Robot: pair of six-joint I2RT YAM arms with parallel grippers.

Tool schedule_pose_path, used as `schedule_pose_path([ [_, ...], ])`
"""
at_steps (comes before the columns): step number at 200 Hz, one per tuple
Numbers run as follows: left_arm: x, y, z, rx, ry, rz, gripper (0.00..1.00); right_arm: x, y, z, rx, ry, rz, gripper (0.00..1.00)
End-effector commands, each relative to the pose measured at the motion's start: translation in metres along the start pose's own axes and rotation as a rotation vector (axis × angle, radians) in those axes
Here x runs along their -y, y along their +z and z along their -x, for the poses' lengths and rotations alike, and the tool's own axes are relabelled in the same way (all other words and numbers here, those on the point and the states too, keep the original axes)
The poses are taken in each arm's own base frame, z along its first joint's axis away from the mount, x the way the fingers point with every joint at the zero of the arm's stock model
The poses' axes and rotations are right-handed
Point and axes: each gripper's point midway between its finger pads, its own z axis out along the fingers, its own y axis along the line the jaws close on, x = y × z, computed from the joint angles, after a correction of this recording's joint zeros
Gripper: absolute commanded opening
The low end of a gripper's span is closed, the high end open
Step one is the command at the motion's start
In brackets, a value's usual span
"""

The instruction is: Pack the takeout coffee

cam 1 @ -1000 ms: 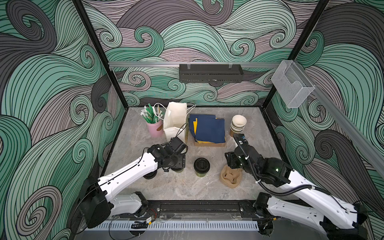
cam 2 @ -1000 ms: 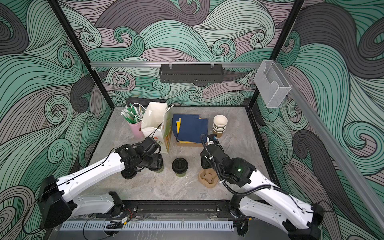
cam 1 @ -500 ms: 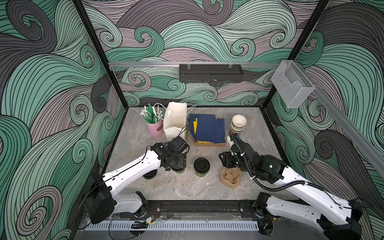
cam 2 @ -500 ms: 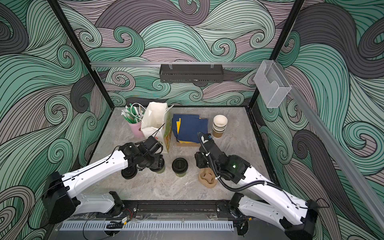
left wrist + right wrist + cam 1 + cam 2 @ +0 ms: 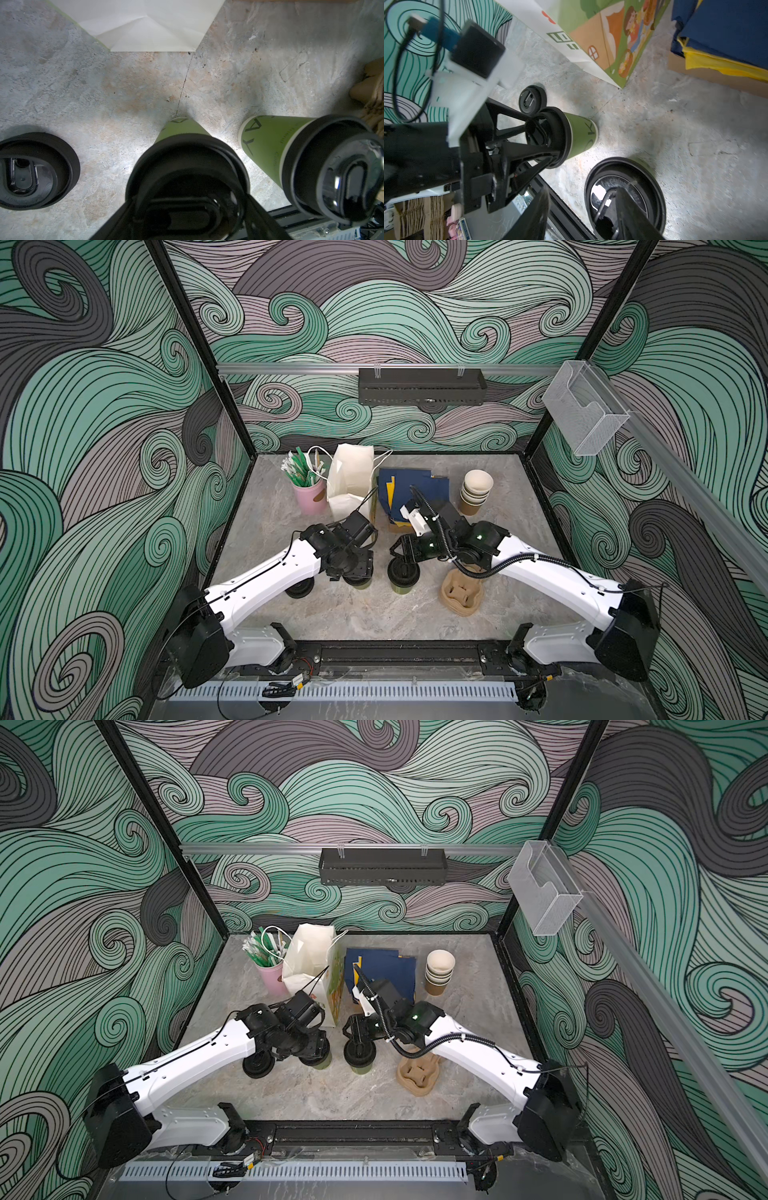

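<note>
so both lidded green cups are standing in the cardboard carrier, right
Not in it: both lidded green cups stand on the table beside the cardboard carrier, which is empty, as both top views show.

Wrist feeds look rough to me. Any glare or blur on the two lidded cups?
Left wrist: left cup fills the foreground, soft and dark; glare spots on the lid of the right cup; bright pool on the table between them. Right wrist: white glare on the right cup's lid, right pincer's fingers blurred up close. Both top views: evenly lit, sharp.
</note>
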Motion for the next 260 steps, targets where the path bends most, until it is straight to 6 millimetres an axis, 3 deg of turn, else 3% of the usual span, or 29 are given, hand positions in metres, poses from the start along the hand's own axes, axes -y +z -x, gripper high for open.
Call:
schedule_pose_path([
  [1, -0.008, -0.006, -0.01, -0.047, 0.016, 0.027, 0.75, -0.012, 0.003, 0.009, 0.001, -0.017, 0.057, 0.51],
  [54, -0.019, -0.01, -0.013, -0.047, 0.019, 0.077, 0.75, -0.013, 0.004, 0.01, 0.0, -0.009, 0.057, 0.51],
  [159, 0.002, -0.003, 0.017, 0.005, 0.054, 0.049, 0.75, -0.002, 0.003, 0.003, 0.001, 0.034, 0.032, 0.53],
  [260, -0.014, -0.016, 0.003, -0.045, 0.083, 0.112, 0.73, -0.004, 0.009, 0.003, -0.016, 0.049, 0.051, 0.54],
])
